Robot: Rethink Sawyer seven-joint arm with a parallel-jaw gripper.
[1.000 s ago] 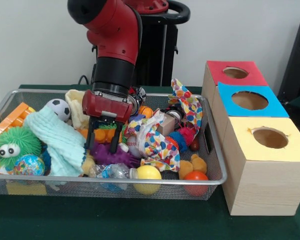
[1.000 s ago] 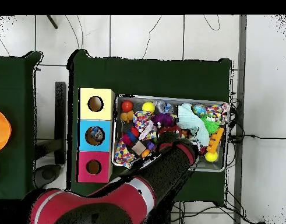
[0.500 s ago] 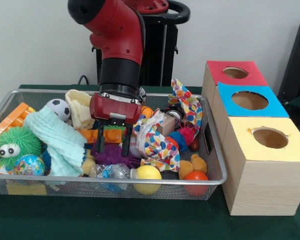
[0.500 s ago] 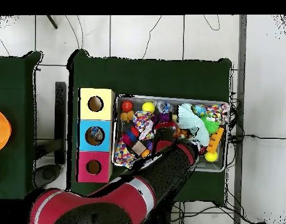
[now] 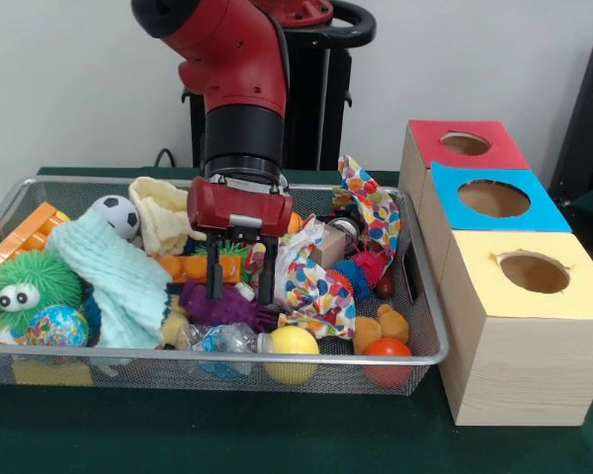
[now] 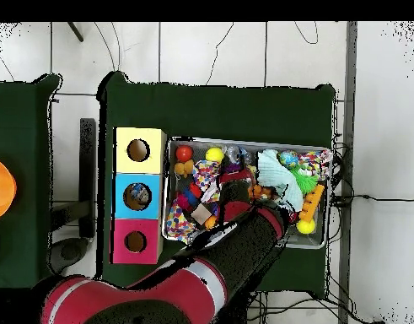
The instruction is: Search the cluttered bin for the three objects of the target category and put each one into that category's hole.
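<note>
I have the red and black gripper (image 5: 240,296) hanging inside the wire mesh bin (image 5: 415,336), its two black fingers spread apart and holding nothing. Their tips sit right at the top of the purple spiky rubber toy (image 5: 222,308); I cannot tell if they touch it. An orange plastic block (image 5: 196,267) shows just behind the finger on the left in the front view. Near of the gripper, against the front wall, lie a crumpled clear plastic bottle (image 5: 217,339), a yellow ball (image 5: 292,343) and, further right, a red-orange ball (image 5: 387,351). Right of the gripper in that view a multicoloured polka-dot cloth (image 5: 311,281) is bunched over a small wooden block (image 5: 328,244). Left of the gripper are a light blue knitted cloth (image 5: 119,281), a green fuzzy toy with googly eyes (image 5: 25,284) and a small soccer ball (image 5: 116,213). On the green tabletop (image 5: 277,434), right of the bin, stand three wooden boxes with round holes: yellow-topped (image 5: 534,276) nearest, blue-topped (image 5: 494,197) in the middle, red-topped (image 5: 465,143) farthest. From overhead, the arm (image 6: 235,245) covers the bin's middle.
</note>
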